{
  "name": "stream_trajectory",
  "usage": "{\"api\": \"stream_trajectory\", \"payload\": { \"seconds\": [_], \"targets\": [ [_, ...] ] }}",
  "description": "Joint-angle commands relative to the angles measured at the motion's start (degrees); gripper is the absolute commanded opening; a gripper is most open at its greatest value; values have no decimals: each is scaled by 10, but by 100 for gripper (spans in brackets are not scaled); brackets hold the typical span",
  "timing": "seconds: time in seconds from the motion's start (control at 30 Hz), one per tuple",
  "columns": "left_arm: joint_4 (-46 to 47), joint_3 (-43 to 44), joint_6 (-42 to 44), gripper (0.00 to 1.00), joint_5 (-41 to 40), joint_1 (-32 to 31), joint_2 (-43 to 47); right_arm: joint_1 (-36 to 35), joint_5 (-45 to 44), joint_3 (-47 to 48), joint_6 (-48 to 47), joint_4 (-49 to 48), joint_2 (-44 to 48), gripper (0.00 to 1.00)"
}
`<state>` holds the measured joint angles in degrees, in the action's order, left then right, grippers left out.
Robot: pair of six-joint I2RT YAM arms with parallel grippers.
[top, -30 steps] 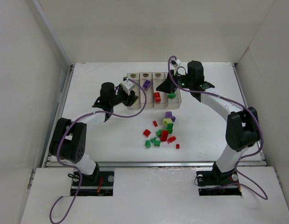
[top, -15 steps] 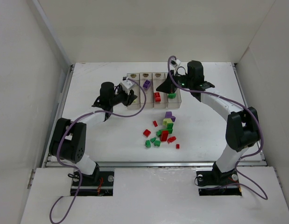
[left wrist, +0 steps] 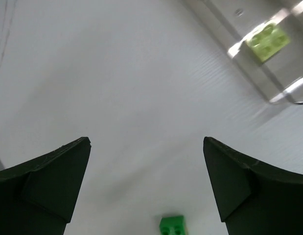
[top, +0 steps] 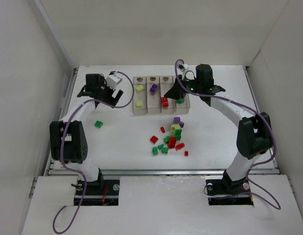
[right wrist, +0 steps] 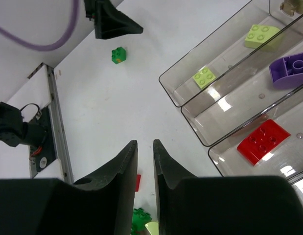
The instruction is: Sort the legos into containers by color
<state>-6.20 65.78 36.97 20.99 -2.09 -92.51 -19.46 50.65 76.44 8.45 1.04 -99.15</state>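
The left gripper (top: pixel 99 94) is seen at the far left of the table (top: pixel 215 132), well apart from the row of four containers (top: pixel 152 106). Its jaws are spread wide and nothing is held, so that mostly bare table is framed between its dark fingers (left wrist: pixel 48 181) in the left wrist view. A lone green brick (top: pixel 98 124) is found on the table near that gripper, away from the other bricks. It is caught at the bottom edge of the left wrist view (left wrist: pixel 172 226) and is also seen from the right wrist (right wrist: pixel 118 55). The right gripper (top: pixel 172 92) is held above the right-hand part of the row. Its fingers (right wrist: pixel 124 166) are drawn almost together, parted only by a narrow slit, and nothing is gripped in it. In the containers (right wrist: pixel 229 63), two yellow-green bricks (right wrist: pixel 204 77) are lodged in the leftmost, one near each end. A purple brick (right wrist: pixel 291 68) is lodged in the second and a red brick (right wrist: pixel 263 142) in the third. In the overhead view a green piece (top: pixel 180 100) is made out in the fourth, partly hidden by the right gripper. A heap of bricks (top: pixel 172 139) in red, green, purple and yellow-green is left unsorted on the table in front of the row, nearer the arm bases. A few red and green strays are scattered just beside it.
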Motion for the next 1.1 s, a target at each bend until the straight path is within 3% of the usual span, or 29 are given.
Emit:
{"api": "stream_trajectory", "payload": {
  "seconds": [0.0,0.2,0.43,0.57,0.6,0.63,0.73,0.77,0.9,1.07],
  "targets": [
    [-161,52,21,99,-58,33,-37,3,10,39,-17,9,7,25],
    [-172,-24,-9,99,-139,45,0,-7,10,39,-33,20,2,26],
    [-152,-97,21,99,-128,61,18,-8,21,50,-40,31,-11,26],
    [-152,-97,28,91,-123,74,-1,-8,21,56,-45,37,-11,26],
    [-152,-97,28,88,-123,74,-7,-8,21,56,-45,37,-11,26],
    [-152,-91,33,77,-116,74,-22,-8,21,56,-45,37,-11,26],
    [-170,-64,24,57,-99,74,-51,-8,16,56,-45,42,-11,26],
    [-178,-56,24,43,-94,74,-58,-8,16,56,-45,48,-11,26],
    [-226,-28,24,9,-69,74,-77,-8,10,56,-45,54,-6,26],
    [-247,0,6,4,-36,74,-51,-2,5,61,-45,54,8,26]
  ]
}}
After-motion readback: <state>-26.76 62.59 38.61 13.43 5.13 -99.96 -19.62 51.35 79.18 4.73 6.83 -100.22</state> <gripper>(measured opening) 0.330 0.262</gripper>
